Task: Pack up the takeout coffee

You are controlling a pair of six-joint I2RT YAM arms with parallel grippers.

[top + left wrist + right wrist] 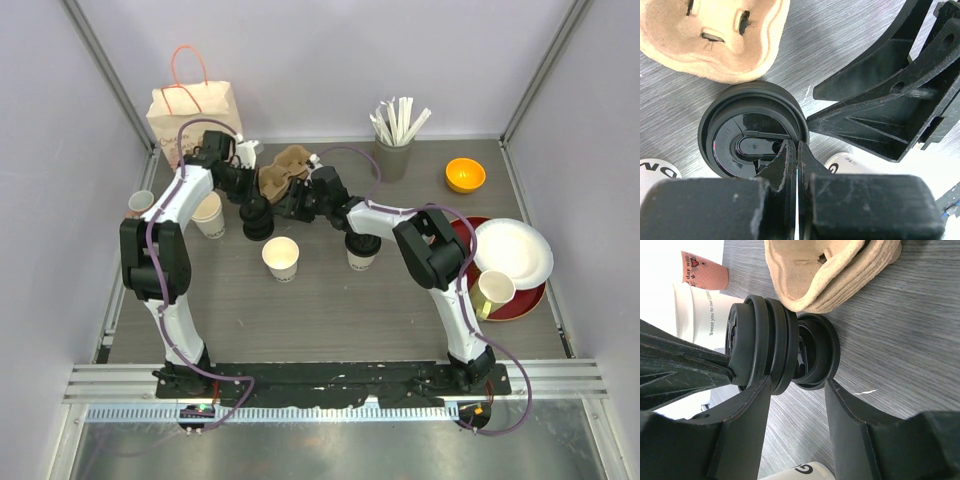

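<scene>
The takeout coffee, a cream paper cup with no lid, stands open in front of both grippers. A stack of black plastic lids sits beside a brown cardboard cup carrier. My left gripper is shut, pinching the rim of the top lid. My right gripper straddles the stack from the side. One fingertip presses the upper lids and the other presses the lowest lid. A second cream cup stands under the right arm.
A nested stack of cream cups and a pinkish mug stand at the left. A paper bag is at the back left. At the right are a holder of stirrers, an orange bowl, white plates and a red tray.
</scene>
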